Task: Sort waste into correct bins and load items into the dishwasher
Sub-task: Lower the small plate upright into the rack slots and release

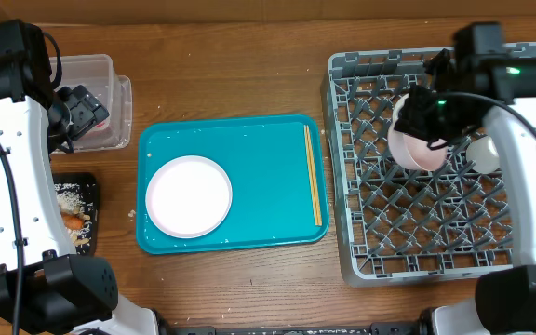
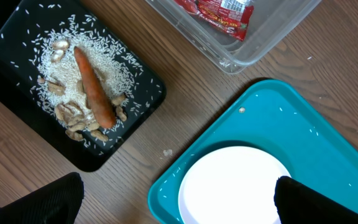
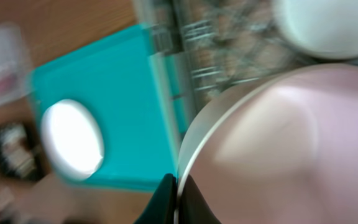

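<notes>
Left claw: spread wide, empty. Flat white round plate: on teal plastic tray. Glossy pale pink round bowl: tilted over grey pegged plastic dish rack, rim pinched by right claw; probably rigid, slick, breakable; rim hold suits.

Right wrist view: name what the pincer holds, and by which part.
The right pincer holds the pale pink bowl, pinching its rim.
</notes>
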Motion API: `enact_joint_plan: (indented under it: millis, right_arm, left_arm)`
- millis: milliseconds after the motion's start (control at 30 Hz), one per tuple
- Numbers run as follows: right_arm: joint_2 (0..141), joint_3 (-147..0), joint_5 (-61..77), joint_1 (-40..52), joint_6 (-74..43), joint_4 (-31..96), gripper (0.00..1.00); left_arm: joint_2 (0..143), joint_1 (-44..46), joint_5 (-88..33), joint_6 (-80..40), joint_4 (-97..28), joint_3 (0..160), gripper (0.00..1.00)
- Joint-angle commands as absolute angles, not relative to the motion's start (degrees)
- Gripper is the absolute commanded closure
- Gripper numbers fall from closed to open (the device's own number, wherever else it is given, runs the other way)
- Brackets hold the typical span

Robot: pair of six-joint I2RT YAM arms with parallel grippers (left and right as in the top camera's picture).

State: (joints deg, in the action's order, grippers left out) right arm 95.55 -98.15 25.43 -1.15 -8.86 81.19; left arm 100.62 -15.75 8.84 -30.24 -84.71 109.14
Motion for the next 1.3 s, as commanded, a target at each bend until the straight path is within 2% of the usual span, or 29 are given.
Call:
enact_joint_plan:
  millis: [0,233,567,800,1133,1200,1267]
  right_arm:
    - [94.7,-96.3,48.4,-5.1,4.8,81.9,0.96]
    - [94.7,-85.2,58.2,-12.1,11.3,79.9,0.96]
    - [94.8,-72.4,63.3,-23.6,16.4,75.9,0.96]
    - [95.2,-67.9,63.3,-27.7,16.6,74.6,0.96]
    - [95.2,-69.0,62.4,-33.6,16.3,77.3,0.95]
    - [95.2,-70.4,60.3,-35.4,15.4,78.3,0.91]
    - [95.1,-72.1,57.3,-36.9,14.5,79.6,0.82]
  left_arm:
    - [99.7,-15.8,9.0,-30.0,-84.8,110.0,0.00]
    - [99.7,-15.8,9.0,-30.0,-84.8,110.0,0.00]
    - [99.7,-15.8,9.0,-30.0,-84.8,110.0,0.00]
    - [99.7,-15.8,9.0,-30.0,-84.8,110.0,0.00]
    - [99.7,-15.8,9.0,-30.0,-84.8,110.0,0.00]
    - [99.7,-15.8,9.0,-30.0,-84.8,110.0,0.00]
    - [99.7,-15.8,9.0,-30.0,-84.8,110.0,0.00]
